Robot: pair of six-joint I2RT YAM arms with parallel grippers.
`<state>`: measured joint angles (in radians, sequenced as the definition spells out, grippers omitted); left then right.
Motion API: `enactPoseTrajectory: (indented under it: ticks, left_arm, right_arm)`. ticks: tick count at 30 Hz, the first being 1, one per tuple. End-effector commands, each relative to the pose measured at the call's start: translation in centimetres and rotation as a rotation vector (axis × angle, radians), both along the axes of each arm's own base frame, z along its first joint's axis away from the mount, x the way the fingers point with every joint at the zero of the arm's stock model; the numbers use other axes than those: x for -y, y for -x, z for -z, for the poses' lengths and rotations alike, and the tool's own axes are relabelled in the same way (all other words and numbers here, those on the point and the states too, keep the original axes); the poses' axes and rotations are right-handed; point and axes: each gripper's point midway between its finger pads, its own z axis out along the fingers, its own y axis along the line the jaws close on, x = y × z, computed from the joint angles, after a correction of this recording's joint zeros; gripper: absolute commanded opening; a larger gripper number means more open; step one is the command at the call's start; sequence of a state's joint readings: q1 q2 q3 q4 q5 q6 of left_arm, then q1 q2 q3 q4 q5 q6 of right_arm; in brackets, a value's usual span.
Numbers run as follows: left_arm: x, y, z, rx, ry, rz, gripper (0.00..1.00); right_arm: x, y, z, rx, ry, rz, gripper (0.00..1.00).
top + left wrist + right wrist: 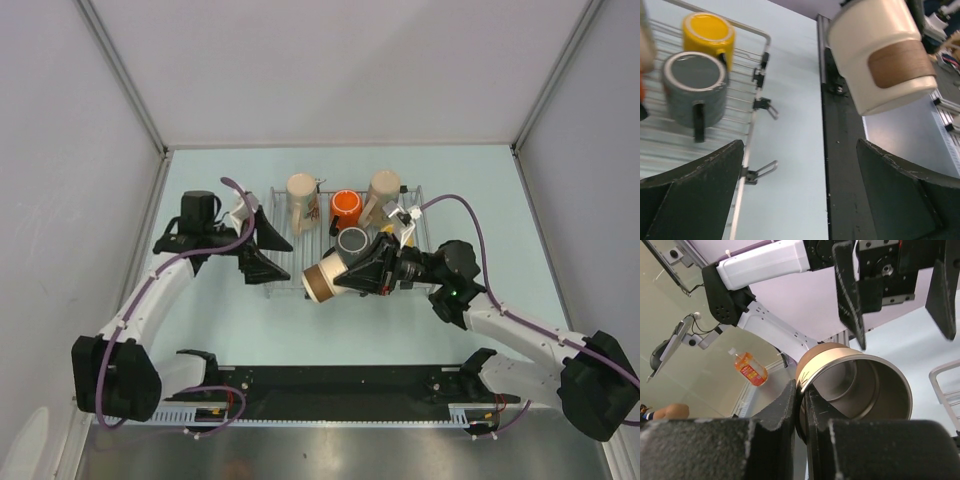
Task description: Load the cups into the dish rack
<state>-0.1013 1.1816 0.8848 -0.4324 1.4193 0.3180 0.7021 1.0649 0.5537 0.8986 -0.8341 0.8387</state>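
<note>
Watching top cam: R gripper point(352, 272) is pinched narrow on the cream cup point(325, 277), which lies on its side in the air over the near edge of the dish rack point(328, 188), w/ its brown end toward me. R wrist cam shows the hold: one finger inside the rim, one outside, clamped on the wall. Cup's inside looks like shiny metal. L gripper point(275, 250) sits at the rack's left end, just beside the cup, jaws spread wide w/ nothing between them.

L wrist cam: the cup has a brown patch on its side, and I can't make out any writing on it.

In the rack:
- grey mug point(695, 87) and yellow mug point(708, 32) close together, both w/ a flat closed end up, handles toward that cam.
- orange mug point(345, 210) mid back row.
- printed cream mug point(303, 200) to its left; there's a picture on its side, too small to read.
- beige mug point(382, 195) to its right.

Bkgd of R wrist cam: bottle point(751, 371) of orange liquid w/ a label too blurred to read.
</note>
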Motion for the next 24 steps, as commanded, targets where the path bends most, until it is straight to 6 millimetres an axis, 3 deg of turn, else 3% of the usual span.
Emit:
enactPoseTrajectory:
  ticks: [1, 8, 24]
  left_arm:
    - [2.3, 2.5, -1.4, 0.125, 0.003, 0.115, 1.0]
    - [4.0, 2.9, -2.4, 0.227, -0.034, 0.096, 1.0]
    - [8.2, 7.2, 0.4, 0.19, -0.09, 0.275, 1.0]
  right_arm:
    - [0.7, 0.4, -2.1, 0.07, -0.054, -0.008, 0.0]
    - [0.6, -0.9, -1.0, 0.044, -0.021, 0.027, 0.0]
    - [0.5, -1.3, -0.7, 0.035, -0.012, 0.039, 0.0]
